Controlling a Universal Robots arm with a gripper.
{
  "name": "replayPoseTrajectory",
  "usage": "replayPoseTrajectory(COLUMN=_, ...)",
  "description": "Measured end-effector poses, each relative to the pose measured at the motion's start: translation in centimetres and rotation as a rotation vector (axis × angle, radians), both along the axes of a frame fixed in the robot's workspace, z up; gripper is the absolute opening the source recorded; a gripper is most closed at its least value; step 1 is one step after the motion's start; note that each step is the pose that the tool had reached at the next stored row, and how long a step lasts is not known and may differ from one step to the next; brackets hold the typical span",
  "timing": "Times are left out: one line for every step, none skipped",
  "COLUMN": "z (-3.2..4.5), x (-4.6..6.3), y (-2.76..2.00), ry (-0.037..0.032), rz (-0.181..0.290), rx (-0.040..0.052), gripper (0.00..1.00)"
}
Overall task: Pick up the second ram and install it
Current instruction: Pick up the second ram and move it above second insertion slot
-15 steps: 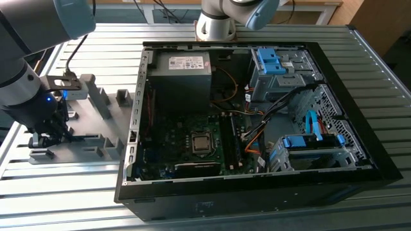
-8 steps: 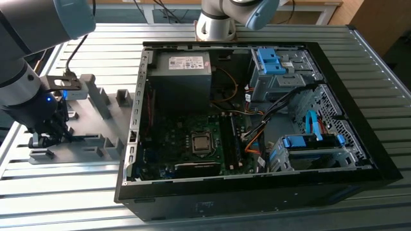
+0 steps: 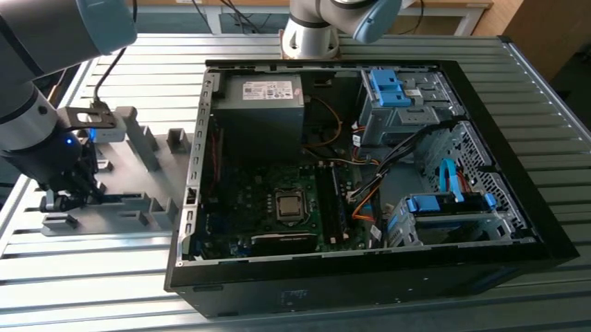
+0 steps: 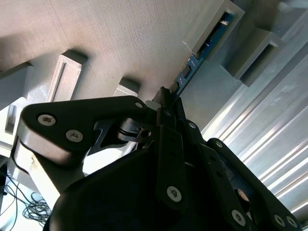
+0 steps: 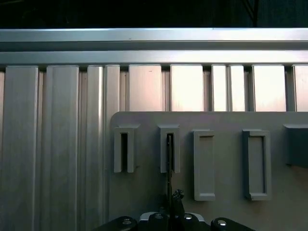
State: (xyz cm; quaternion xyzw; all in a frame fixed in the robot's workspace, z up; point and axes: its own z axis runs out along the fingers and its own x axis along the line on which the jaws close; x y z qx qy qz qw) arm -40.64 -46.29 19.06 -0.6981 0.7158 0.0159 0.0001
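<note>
At the holder point(image 5: 226, 120), downturned claw point(image 4: 164, 92) pinches the second ram point(image 4: 190, 66)

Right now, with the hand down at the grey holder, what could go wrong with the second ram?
1. The second ram stands edge-on in a narrow slot of the grey holder, with the hand right at it; a tilted pull might jam or bend the board.
2. Upright blocks stand close beside the hand; a sideways move could knock them.
3. Cables cross the open case and might snag the board.
</note>
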Motion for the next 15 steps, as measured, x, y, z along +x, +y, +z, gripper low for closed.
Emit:
replayPoseTrajectory(z=0.07, x=0.00, y=0.00, ry=0.0000, rz=0.000, rx=0.0000, gripper=0.14)
replayPoseTrajectory(z=0.13, x=0.00, y=0.00, ry=0.0000, rz=0.000, rx=0.0000, gripper=0.14)
replayPoseTrajectory(z=0.21, x=0.00, y=0.00, ry=0.0001, rz=0.000, rx=-0.0001, gripper=0.14)
replayPoseTrajectory(z=0.27, x=0.00, y=0.00, ry=0.0000, rz=0.000, rx=0.0000, gripper=0.14)
replayPoseTrajectory(z=0.33, x=0.00, y=0.00, ry=-0.0001, rz=0.000, rx=0.0001, gripper=0.14)
replayPoseTrajectory(z=0.34, x=0.00, y=0.00, ry=-0.0003, rz=0.000, rx=0.0002, gripper=0.14)
replayPoseTrajectory(z=0.34, x=0.00, y=0.00, ry=-0.0003, rz=0.000, rx=0.0003, gripper=0.14)
replayPoseTrajectory(z=0.35, x=0.00, y=0.00, ry=-0.0003, rz=0.000, rx=0.0003, gripper=0.14)
replayPoseTrajectory(z=0.36, x=0.00, y=0.00, ry=-0.0001, rz=0.000, rx=0.0001, gripper=0.14)
replayPoseTrajectory(z=0.38, x=0.00, y=0.00, ry=0.0000, rz=0.000, rx=0.0001, gripper=0.14)
replayPoseTrajectory(z=0.44, x=0.00, y=0.00, ry=0.0000, rz=0.000, rx=0.0000, gripper=0.14)
replayPoseTrajectory(z=0.44, x=0.00, y=0.00, ry=-0.0001, rz=0.000, rx=0.0001, gripper=0.14)
replayPoseTrajectory(z=0.46, x=0.00, y=0.00, ry=-0.0001, rz=0.000, rx=0.0000, gripper=0.14)
replayPoseTrajectory(z=0.48, x=0.00, y=0.00, ry=-0.0001, rz=0.000, rx=0.0000, gripper=0.14)
replayPoseTrajectory(z=0.52, x=0.00, y=0.00, ry=0.0000, rz=0.000, rx=0.0000, gripper=0.14)
